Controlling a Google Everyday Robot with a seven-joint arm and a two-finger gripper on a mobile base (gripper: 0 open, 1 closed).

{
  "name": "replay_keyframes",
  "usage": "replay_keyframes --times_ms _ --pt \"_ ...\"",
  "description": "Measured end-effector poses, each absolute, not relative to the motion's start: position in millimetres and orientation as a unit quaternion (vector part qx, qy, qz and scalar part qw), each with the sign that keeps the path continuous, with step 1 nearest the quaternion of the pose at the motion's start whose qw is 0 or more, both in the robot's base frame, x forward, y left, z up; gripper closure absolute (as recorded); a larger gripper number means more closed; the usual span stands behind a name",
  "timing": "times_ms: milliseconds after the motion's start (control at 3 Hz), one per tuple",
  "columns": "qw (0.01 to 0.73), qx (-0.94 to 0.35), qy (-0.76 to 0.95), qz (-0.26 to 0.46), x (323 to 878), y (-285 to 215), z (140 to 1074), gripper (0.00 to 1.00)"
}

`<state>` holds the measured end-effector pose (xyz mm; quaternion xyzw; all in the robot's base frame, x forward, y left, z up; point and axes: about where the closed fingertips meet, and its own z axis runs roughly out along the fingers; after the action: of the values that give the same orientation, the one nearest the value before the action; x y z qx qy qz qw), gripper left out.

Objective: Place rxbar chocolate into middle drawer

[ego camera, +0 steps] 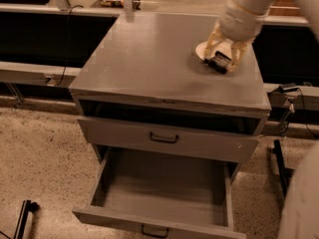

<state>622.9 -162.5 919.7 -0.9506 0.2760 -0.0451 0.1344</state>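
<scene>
my gripper (225, 58) at worktop's right edge, near back corner | fingers clamped on rxbar chocolate (218, 63), just beside white bowl (203, 48) | middle drawer (159, 193) open below front edge, ready for it

The gripper (222, 59) hangs over the cabinet top (149, 59) at right rear, above the bowl (202, 49).

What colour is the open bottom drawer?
Plain grey drawer, camera view. The gripper is over the grey cabinet top.
</scene>
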Motion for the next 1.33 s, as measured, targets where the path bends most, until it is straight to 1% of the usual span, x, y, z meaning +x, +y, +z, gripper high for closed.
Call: replay_keyframes --times_ms 333,667,1000,1333 --pt "0.169 -0.932 0.320 -0.035 577.6 -183.2 943.2 1.00" --pt "0.161 -0.910 0.381 0.015 530.9 -203.1 929.1 1.00" --pt "0.169 -0.907 0.386 0.009 537.4 -200.8 925.3 1.00" --pt "0.181 -0.906 0.382 0.027 534.8 -200.1 909.6 1.00"
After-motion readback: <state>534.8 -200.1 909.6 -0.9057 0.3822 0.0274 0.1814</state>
